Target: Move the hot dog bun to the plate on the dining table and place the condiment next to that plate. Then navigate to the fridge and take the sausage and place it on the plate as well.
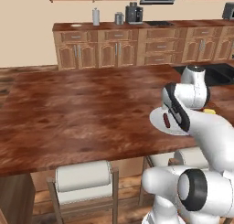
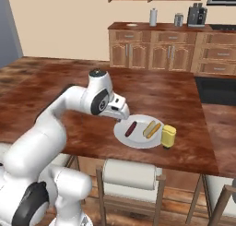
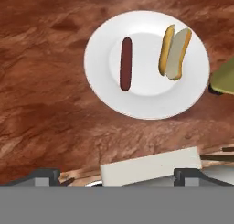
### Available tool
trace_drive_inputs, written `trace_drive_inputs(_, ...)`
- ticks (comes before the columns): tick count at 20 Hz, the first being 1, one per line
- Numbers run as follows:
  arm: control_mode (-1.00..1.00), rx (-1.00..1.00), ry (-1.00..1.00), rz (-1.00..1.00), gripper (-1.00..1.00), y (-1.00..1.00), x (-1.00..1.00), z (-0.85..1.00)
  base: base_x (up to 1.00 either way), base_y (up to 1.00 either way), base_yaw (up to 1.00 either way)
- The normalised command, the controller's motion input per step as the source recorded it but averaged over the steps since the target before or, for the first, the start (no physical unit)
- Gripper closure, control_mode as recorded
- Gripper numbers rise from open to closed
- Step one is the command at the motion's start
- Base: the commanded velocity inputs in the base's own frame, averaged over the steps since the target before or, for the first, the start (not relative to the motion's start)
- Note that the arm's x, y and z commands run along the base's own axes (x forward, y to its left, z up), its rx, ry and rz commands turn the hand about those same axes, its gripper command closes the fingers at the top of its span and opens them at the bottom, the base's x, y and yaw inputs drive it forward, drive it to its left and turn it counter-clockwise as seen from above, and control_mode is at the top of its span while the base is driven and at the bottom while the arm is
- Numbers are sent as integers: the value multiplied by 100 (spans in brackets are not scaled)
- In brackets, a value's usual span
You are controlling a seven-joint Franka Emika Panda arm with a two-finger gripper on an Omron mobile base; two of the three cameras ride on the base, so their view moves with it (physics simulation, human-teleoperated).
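Step in hand, by my reading: the last one. All three items sit at the plate, so the placing looks finished; what remains is to lift the arm clear without brushing the plate or the bottle.

Count, largest first:

- One dining table, reddish-brown top, bearing everything below.
- Three chairs with pale backs tucked at the near edge; the nearest chair sits just below the plate in the right base view.
- One gripper, empty, jaws spread wide, nothing between them. In the right base view it hangs over the plate's 9 o'clock rim; whether it touches the rim, cannot tell.
- One plate, plain white, near the table's front edge.
- One condiment, yellow bottle, upright on the table just beside the plate at 3 o'clock; touching or not, cannot tell.
- One hot dog bun, split open, on the plate's 2 o'clock side in the hand view.
- One sausage, dark red, on the plate at about 10 o'clock of centre, parallel to the bun, apart from it.
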Motion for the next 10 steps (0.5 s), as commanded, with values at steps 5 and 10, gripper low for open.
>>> trace_drive_inputs(5,-100,0,2,10,-100,85,-100,11,0,0,0)
trace_drive_inputs(10,-100,-1,2,11,-100,89,-100,1,0,0,0)
